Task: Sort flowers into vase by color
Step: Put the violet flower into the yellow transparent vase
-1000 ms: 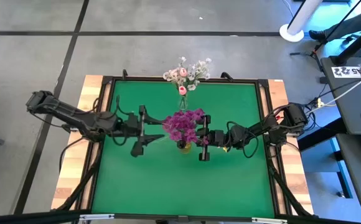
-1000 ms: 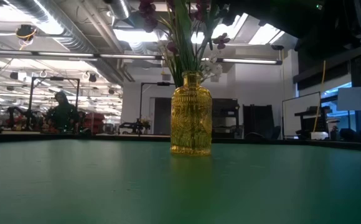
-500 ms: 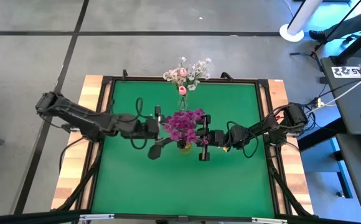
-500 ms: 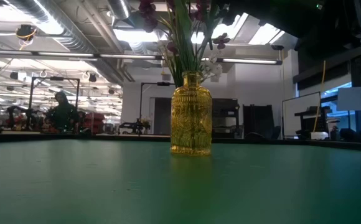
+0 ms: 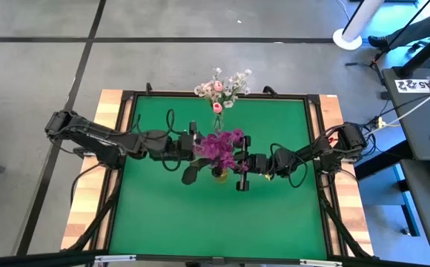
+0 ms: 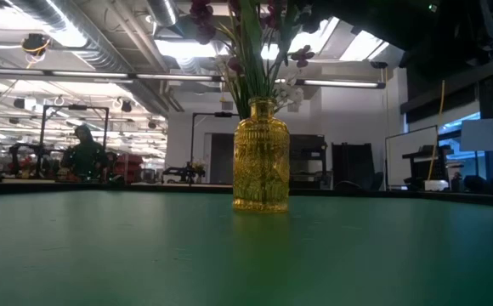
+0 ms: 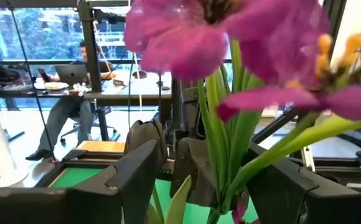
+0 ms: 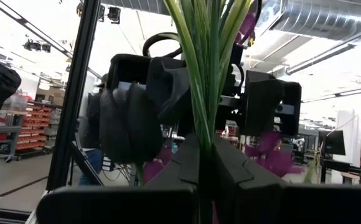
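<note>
A yellow glass vase [image 6: 261,166] stands mid-table [image 5: 219,175], holding purple flowers [image 5: 219,147] on green stems [image 6: 251,72]. My right gripper [image 5: 235,166] reaches in from the table's right, well above the vase mouth, and is shut on those stems [image 8: 206,118]. My left gripper [image 5: 199,153] comes level from the table's left and is open; its fingers stand either side of the stems [image 7: 225,149] under the blossoms [image 7: 187,37], and I see no touch. At the far edge a clear vase [image 5: 217,122] holds white and pink flowers [image 5: 222,87]. My right gripper pinches the bunch of green stems [image 8: 206,134] between its two fingers [image 8: 183,168], below the blossoms. It comes from the table's right, slanting upward, with the fingers across the stems. The stems stand upright, their lower ends in the yellow vase.
The green mat [image 5: 156,215] lies bare on the near side and at both sides of the yellow vase. A black frame [image 5: 315,141] borders the mat. People and desks show in the room beyond the table.
My left gripper has moved toward the table's right, up to the purple flowers, and stays open; its fingers now stand around the stems. The right gripper, the vase and the flowers have kept still.
</note>
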Robot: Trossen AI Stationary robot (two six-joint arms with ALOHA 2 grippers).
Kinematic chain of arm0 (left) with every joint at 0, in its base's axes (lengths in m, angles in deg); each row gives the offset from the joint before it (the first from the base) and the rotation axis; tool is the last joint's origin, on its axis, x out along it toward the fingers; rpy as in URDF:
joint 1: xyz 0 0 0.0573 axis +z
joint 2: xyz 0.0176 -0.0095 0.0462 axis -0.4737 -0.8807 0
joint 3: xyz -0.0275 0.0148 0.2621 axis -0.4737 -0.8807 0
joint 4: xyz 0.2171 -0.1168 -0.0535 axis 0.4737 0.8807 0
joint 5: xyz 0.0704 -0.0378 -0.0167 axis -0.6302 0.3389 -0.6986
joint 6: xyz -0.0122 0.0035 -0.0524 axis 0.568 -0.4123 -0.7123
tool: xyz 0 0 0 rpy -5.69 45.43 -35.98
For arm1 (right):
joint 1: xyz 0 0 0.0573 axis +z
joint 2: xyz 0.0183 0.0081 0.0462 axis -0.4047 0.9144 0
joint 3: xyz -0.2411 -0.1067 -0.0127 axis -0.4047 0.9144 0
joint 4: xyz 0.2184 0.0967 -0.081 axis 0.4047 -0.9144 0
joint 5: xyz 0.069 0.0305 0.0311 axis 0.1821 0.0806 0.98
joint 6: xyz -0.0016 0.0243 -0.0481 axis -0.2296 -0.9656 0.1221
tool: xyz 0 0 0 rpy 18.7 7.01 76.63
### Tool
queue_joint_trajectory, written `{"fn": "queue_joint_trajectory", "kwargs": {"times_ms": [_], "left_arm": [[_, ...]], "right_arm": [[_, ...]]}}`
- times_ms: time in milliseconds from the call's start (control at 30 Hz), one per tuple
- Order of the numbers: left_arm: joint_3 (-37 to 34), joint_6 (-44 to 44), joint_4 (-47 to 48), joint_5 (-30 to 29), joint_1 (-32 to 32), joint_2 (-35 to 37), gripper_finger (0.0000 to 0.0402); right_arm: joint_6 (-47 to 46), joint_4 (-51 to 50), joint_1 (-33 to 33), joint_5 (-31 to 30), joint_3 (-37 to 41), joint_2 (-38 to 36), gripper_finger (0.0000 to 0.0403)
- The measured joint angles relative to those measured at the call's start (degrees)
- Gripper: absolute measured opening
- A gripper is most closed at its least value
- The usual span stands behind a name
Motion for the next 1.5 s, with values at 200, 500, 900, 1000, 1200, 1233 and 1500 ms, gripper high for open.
{"fn": "queue_joint_trajectory", "kwargs": {"times_ms": [200, 500, 900, 1000, 1200, 1233, 1500], "left_arm": [[0.0, 0.04, -0.23, 0.28, -0.18, 0.0, 0.0216], [0.0, 0.5, -0.27, 1.26, -0.24, 0.0, 0.011], [0.0, 0.54, -0.44, 1.09, -0.24, 0.0, 0.0005], [0.0, 0.65, -0.53, 0.82, -0.23, -0.01, 0.0003], [0.0, 1.48, -0.46, 0.84, -0.22, 0.66, 0.0002], [0.0, 1.61, -0.14, 0.82, -0.4, 1.12, 0.0002], [0.0, 2.03, -0.18, 0.95, -1.31, 2.88, 0.0001]], "right_arm": [[0.02, -0.07, 0.01, 0.4, -0.93, 0.0, 0.0014], [1.01, -0.11, 0.0, -0.14, -0.93, 0.0, 0.0014], [2.75, -0.13, 0.16, -1.79, -0.93, -0.02, 0.0069], [3.68, -0.27, 0.22, -2.68, -0.91, -0.02, 0.0114], [4.19, -1.74, 0.71, -4.18, -0.91, -0.02, 0.0203], [4.82, -1.99, 1.05, -5.27, -0.91, -0.05, 0.0215], [14.6, -9.36, 7.16, -15.85, -0.91, -4.14, 0.0281]]}}
